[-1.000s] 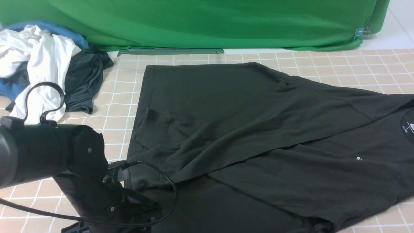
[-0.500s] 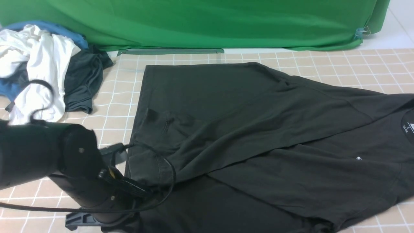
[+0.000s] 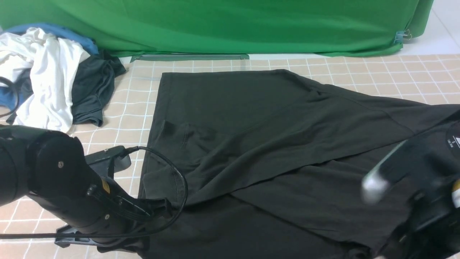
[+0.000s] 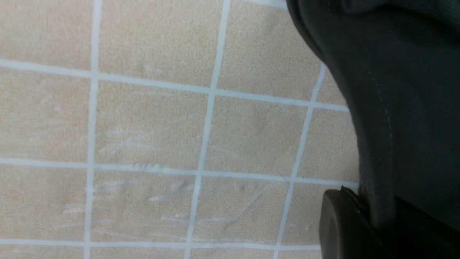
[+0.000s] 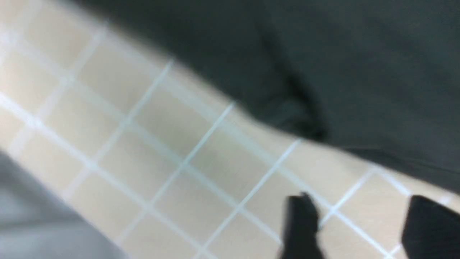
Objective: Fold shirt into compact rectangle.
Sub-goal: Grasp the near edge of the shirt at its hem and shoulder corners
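Item: large black cotton T-shirt (image 3: 273, 144), spread partly folded across beige tiled worktop (image 3: 395, 72). Left jaws clamped tight on its near left hem edge. Right jaws, blurred, parted wide over bare tile beside shirt's edge, holding nothing.

**Even light, smeared motion**

Soft, even light fell on the beige checked table (image 3: 251, 63), leaving faint shadows. The large black cotton T-shirt (image 3: 251, 108) swallowed fold detail. The right wrist view was motion-smeared, the right arm (image 3: 424, 208) blurred in front view; the left wrist view was sharp.
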Tool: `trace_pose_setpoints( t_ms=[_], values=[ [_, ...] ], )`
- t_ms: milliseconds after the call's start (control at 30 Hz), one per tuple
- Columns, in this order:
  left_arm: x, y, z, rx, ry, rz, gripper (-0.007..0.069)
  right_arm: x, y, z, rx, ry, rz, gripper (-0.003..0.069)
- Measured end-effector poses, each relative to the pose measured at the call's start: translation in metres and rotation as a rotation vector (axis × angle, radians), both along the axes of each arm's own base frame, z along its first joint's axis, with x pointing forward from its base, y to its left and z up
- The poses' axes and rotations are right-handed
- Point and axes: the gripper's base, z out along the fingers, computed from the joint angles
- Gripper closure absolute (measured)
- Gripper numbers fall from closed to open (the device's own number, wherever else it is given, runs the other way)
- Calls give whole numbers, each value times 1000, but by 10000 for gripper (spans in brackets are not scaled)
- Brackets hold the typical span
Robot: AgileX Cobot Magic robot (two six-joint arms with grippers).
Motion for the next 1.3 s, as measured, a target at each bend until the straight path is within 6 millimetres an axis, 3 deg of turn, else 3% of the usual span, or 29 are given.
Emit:
trace_pose_setpoints(
  t_ms=[167,300,367,500,600,633,733,900,967,1067,1133,1300],
  values=[
    [1,3,3,45,-3,-32,594,1,19,-29,-287,18,97,175],
    [1,5,3,73,0,-49,594,7,7,-33,-405,30,20,195],
    [1,5,3,76,-2,-51,594,12,-6,-33,-421,60,-51,288],
    [2,5,3,79,-4,-54,594,30,-43,-35,-341,120,-269,577],
    [1,5,3,80,-2,-56,594,36,-55,-36,-215,153,-345,601],
    [1,5,3,80,-2,-56,594,37,-56,-36,-194,159,-349,598],
    [2,5,4,83,-5,-69,594,37,-49,-37,-76,192,-335,473],
    [2,6,4,86,-6,-72,594,31,-37,-37,-109,195,-278,141],
    [1,6,4,89,-4,-75,594,28,-40,-36,-151,224,-317,121],
    [1,6,3,91,-1,-76,594,30,-50,-37,-171,228,-384,167],
    [1,6,3,91,-1,-77,594,38,-62,-37,-144,185,-485,199],
    [1,6,3,91,0,-77,594,51,-94,-37,-83,111,-718,178]
  ],
)
